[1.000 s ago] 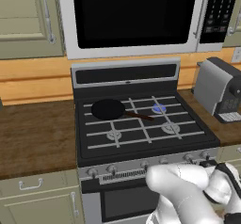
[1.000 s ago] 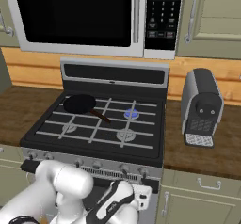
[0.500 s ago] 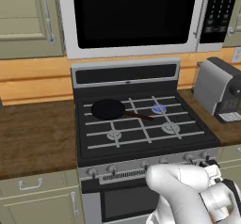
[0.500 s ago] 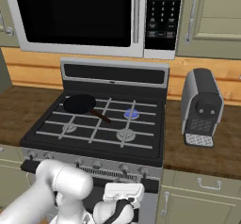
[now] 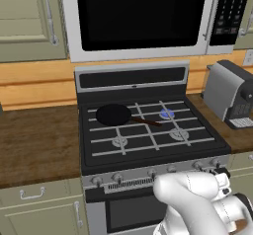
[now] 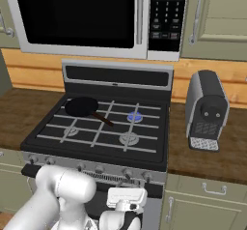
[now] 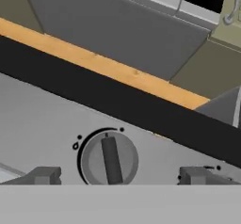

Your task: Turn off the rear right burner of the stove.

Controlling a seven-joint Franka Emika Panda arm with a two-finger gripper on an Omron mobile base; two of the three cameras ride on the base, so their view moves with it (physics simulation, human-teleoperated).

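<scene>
flame burns blue on the rear right burner, which sits at the back right of the cooktop under thin grey grate bars. the stove stands between two stretches of brown wooden counter, below a microwave with a large black window. a black frying pan rests on the rear left burner, its handle pointing toward the middle of the cooktop, apart from the lit burner. the two front burners are plain grey and unlit. a grey coffee machine stands on the counter to the right of the stove.

my arm is low in front of the stove's steel front panel, at its right end in the left base view. in the hand view my gripper faces the panel squarely: a round grey knob with a raised bar, nearly upright, lies between my two fingertips. my jaws stand apart, one tip on each side of the knob, and neither touches it. small dark marks ring the knob's upper left edge. above the panel runs the black edge of the cooktop, then a band of pale wood.
</scene>
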